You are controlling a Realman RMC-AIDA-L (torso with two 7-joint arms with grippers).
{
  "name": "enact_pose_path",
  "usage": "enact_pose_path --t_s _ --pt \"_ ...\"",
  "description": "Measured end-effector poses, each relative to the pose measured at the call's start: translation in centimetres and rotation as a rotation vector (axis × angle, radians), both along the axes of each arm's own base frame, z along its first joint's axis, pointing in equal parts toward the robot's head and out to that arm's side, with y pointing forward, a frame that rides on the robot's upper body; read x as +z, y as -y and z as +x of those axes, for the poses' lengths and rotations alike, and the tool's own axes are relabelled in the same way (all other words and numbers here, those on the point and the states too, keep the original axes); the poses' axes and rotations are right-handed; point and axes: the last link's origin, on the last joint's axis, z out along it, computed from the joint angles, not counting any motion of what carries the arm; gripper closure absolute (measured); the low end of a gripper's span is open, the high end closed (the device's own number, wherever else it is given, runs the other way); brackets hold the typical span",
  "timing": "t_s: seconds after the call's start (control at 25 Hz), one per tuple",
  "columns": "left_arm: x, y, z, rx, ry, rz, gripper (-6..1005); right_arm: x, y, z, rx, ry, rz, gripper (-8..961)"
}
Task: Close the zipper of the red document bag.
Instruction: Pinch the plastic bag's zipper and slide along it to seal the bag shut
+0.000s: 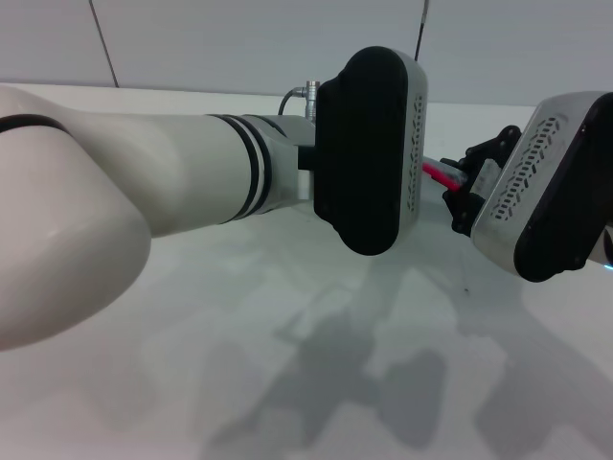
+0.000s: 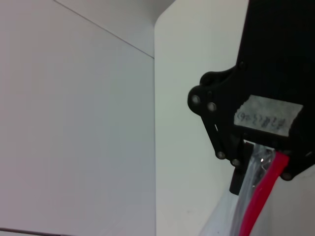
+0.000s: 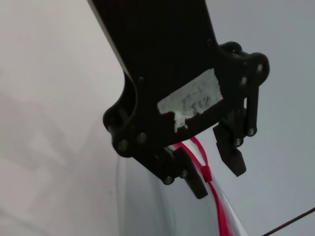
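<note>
I saw the zipper [image 3: 205, 173] as one thin bright red strip along the edge of the red document bag [image 3: 147, 206], a translucent pale grey pouch held up above the white table [image 1: 287, 383]. From the head camera, only a short red piece of it [image 1: 438, 172] showed between the two arms' black wrist housings, which hid the rest.

The left gripper [image 2: 261, 157] was closing on the red strip and the clear plastic beside it. The right gripper [image 3: 216, 162] sat at the zipper with the strip running between its fingers [image 3: 231, 153]; whether it truly gripped, I could not tell.

Behind the table stood a plain pale wall [image 1: 239, 38] with thin dark seams. I counted one bag, one zipper, two grippers.
</note>
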Motion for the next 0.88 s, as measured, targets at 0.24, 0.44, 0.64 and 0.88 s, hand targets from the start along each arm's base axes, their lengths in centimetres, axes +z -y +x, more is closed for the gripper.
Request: enact_pose_path --t_s 0.24,0.44,0.64,0.88 --pt "0.0 -0.06 0.02 -0.013 -0.005 0.003 704 0.02 -0.02 0.01 0.0 0.0 0.001 903" --pt "-0.04 -0.1 -0.06 -0.013 -0.006 0.003 728 0.06 -0.04 0.03 -0.001 0.0 0.002 903" --pt "-0.09 -0.19 -0.18 -0.013 -0.005 0.005 812 0.11 -0.08 0.06 -0.001 0.001 0.004 903" --pt "-0.16 -0.14 -0.17 -0.014 -0.007 0.003 839 0.11 -0.08 0.07 -0.001 0.003 0.005 904"
